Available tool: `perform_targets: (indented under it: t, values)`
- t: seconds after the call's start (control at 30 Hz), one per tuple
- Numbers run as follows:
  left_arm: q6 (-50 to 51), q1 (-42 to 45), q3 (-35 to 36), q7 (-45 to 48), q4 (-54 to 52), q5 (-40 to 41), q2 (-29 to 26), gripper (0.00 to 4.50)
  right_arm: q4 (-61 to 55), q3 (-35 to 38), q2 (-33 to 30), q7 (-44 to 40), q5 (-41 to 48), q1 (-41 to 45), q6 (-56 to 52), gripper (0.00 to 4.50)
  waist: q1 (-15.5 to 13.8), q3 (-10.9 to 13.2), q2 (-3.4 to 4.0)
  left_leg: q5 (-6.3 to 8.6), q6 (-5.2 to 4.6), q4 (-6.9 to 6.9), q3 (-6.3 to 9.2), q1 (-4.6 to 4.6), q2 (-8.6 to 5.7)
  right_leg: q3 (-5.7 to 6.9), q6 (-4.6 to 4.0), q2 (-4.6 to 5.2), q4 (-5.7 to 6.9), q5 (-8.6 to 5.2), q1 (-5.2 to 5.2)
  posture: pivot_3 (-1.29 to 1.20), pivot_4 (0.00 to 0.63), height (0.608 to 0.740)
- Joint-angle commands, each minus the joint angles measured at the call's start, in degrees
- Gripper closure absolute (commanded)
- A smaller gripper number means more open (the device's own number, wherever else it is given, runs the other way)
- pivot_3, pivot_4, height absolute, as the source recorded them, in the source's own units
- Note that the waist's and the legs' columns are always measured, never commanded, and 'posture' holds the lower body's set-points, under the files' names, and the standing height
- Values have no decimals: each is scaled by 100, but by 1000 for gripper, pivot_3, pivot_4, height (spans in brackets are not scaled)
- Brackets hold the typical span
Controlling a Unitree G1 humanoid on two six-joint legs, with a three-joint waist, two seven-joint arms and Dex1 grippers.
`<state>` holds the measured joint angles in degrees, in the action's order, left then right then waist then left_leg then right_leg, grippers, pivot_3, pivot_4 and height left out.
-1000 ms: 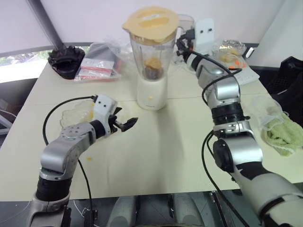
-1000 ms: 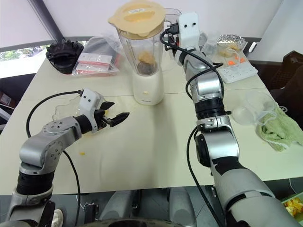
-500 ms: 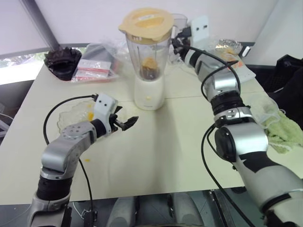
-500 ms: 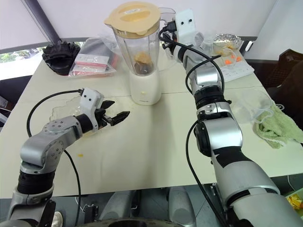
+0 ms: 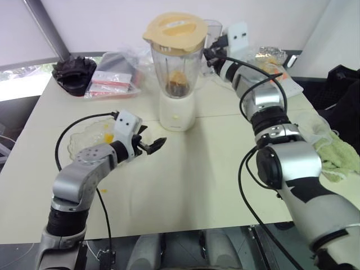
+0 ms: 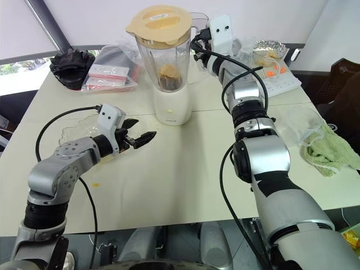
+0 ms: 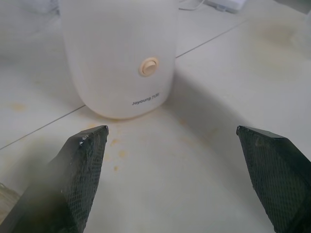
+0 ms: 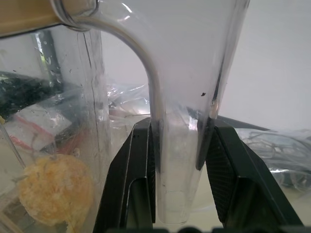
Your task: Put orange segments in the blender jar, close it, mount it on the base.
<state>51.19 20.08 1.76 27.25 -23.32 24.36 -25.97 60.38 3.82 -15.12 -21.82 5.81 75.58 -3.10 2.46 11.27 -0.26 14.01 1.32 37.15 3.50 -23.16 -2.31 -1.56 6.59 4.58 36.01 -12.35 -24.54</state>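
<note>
- Since a second ago my head camera has shifted a little; the blender jar (image 6: 163,59) has stayed on the base (image 6: 172,107), my right arm reaching further in.
- I see a matte cream table (image 6: 185,169), faintly stained, before a pale wall.
- The clear plastic jar wears its round cream lid (image 6: 159,20); orange segments (image 8: 54,194) sit pulpy at its bottom.
- My right gripper (image 8: 180,160) pinches the jar's curved handle (image 8: 182,126).
- My left gripper (image 7: 180,170) hovers with its textured black jaws spread wide, facing the smooth base.
</note>
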Motion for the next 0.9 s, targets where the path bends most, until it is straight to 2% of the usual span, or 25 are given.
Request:
perform_targets:
  t: [0.03, 0.07, 0.1, 0.23, 0.43, 0.6, 0.73, 0.9]
  values:
    - [-147, 118, 15, 12, -55, 6, -23, 21, 168, -68, -74, 11, -183, -101, -171, 3125, -2, 0, 0, 0, 0, 0, 0, 0, 0, 0, 0, 0, 0, 0, 0, 0, 150, 740]
    - [-155, 128, 9, 15, -44, 8, -28, 0, 169, -56, -86, 28, -187, -99, -182, 2590, -1, -1, -1, 0, 0, 0, 0, 0, 0, 0, 0, 0, 0, 0, 0, 0, 150, 740]
    - [-167, 139, 0, 19, -26, 8, -30, 0, 175, -45, -97, 72, -202, -99, -187, 2262, 0, -2, -3, 0, 0, 0, 0, 0, -1, 0, 0, 0, 0, 0, 0, 0, 150, 740]
    - [-196, 166, -22, 41, 13, 10, -37, 0, 202, -13, -148, 277, -301, -96, -124, 123, 6, 2, -1, 0, 0, -1, -1, -7, -1, -1, 0, 1, -2, 0, -6, 0, 150, 740]
    - [-204, 208, -37, 56, 47, 6, -52, 0, -111, -42, -295, 265, -386, -370, -251, 50, 10, 2, -1, 0, 1, -6, -1, -18, -1, -4, 0, 0, -2, 0, -23, 0, 150, 740]
    - [-155, 206, 12, 66, 31, 49, -72, 0, -1428, -98, -484, 40, -354, -1161, -800, 50, -4, 2, -1, 0, 1, -4, -2, -18, -1, -3, 0, 0, -2, 0, -20, 0, 150, 740]
    - [82, 336, 364, 124, 90, 292, -217, 0, -4838, -15, -997, -897, 443, -3005, -2407, 50, -81, 2, -2, 0, 0, -4, 8, -24, 5, 4, 3, 2, -7, -2, -16, 0, 150, 740]
    - [191, 393, 651, 117, -31, 378, -541, 0, -7016, 286, -1913, -2000, 1450, -4197, -3345, 50, -61, 5, 0, 0, -1, 4, 6, -18, 4, -3, 6, 4, -4, -2, -17, 0, 150, 740]
